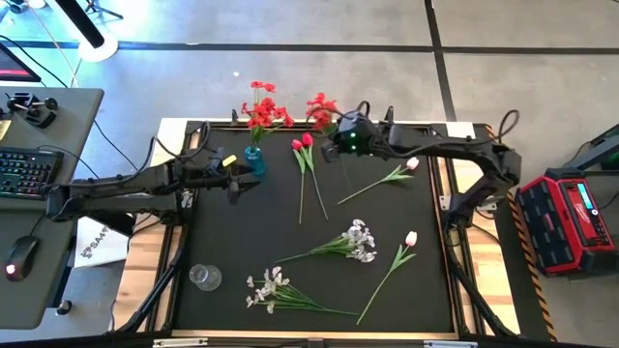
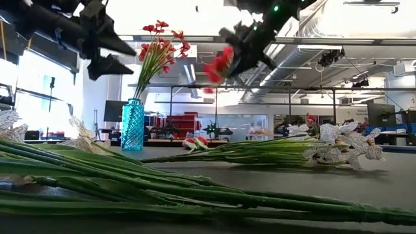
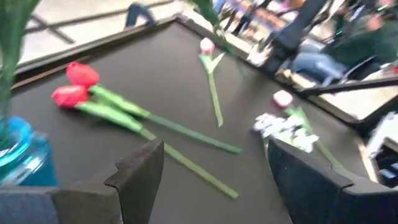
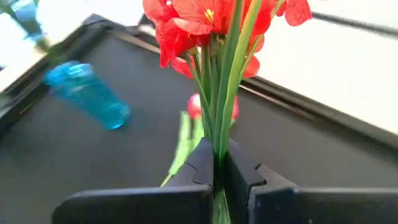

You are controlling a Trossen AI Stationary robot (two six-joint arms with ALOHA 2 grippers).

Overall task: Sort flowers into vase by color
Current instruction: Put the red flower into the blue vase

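My right gripper (image 1: pixel 332 145) is shut on a red small-bloom bunch (image 1: pixel 322 108), held in the air near the table's far edge, right of the blue vase (image 1: pixel 254 159). The vase holds another red bunch (image 1: pixel 262 106). My left gripper (image 1: pixel 232 182) hovers open and empty just left of the vase; it also shows in the left wrist view (image 3: pixel 217 180). Two red tulips (image 1: pixel 306 145), two pink tulips (image 1: pixel 411 164) (image 1: pixel 410 238) and two white sprays (image 1: pixel 358 240) (image 1: pixel 267 288) lie flat on the black mat. My right gripper pinches the bunch's gathered green stems (image 4: pixel 217 140) between its two fingers, below the blooms. The fingers slant down toward the table's left in the low view (image 2: pixel 244 52). The blooms (image 4: pixel 205 18) stand out beyond the fingertips, and the bunch is lifted clear of the table.
A clear glass vase (image 1: pixel 204 277) stands at the mat's near left. The mat has a raised frame (image 1: pixel 445 208). A desk with a keyboard (image 1: pixel 27 169) is off the table's left; a red case (image 1: pixel 571 217) is off its right.
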